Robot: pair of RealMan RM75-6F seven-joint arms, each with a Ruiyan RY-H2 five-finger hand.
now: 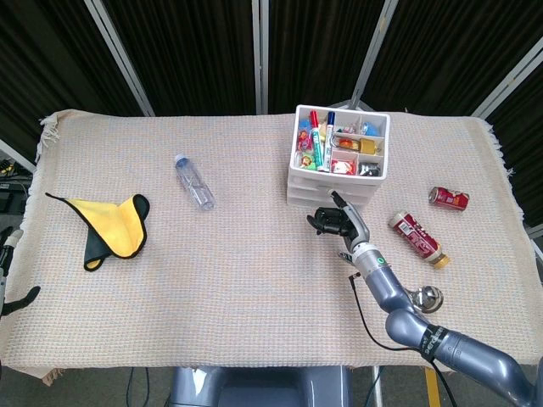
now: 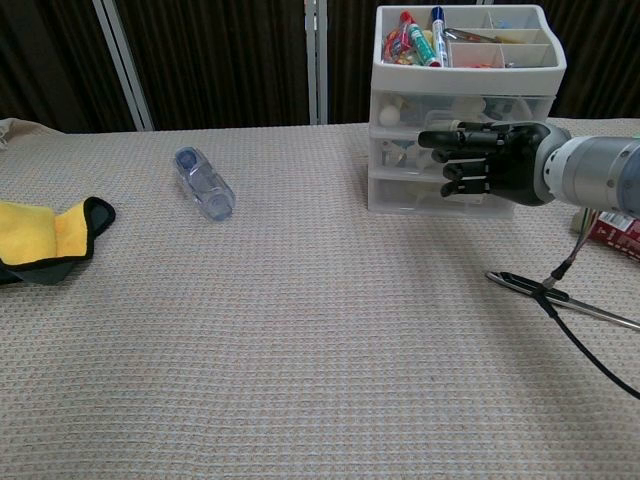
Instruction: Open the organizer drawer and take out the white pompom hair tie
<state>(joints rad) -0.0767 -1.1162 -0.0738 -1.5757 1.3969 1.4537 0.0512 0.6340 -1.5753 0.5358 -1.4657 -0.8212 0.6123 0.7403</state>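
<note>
While its black fingers curl half-closed on nothing, the right robot hand (image 2: 480, 162) nudges the front of the white plastic drawer organizer (image 2: 465, 110) on the table (image 2: 300, 330); the pompom tie can't be picked out.

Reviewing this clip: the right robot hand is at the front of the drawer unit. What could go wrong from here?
1. The drawer unit is light and nothing braces it, so pulling a drawer may drag the whole unit instead of opening it.
2. Its open top tray holds markers standing loose; a jerk could tip or spill them.
3. The right robot hand has its fingers curled with no clear hold on a handle, so it may slip off.
</note>
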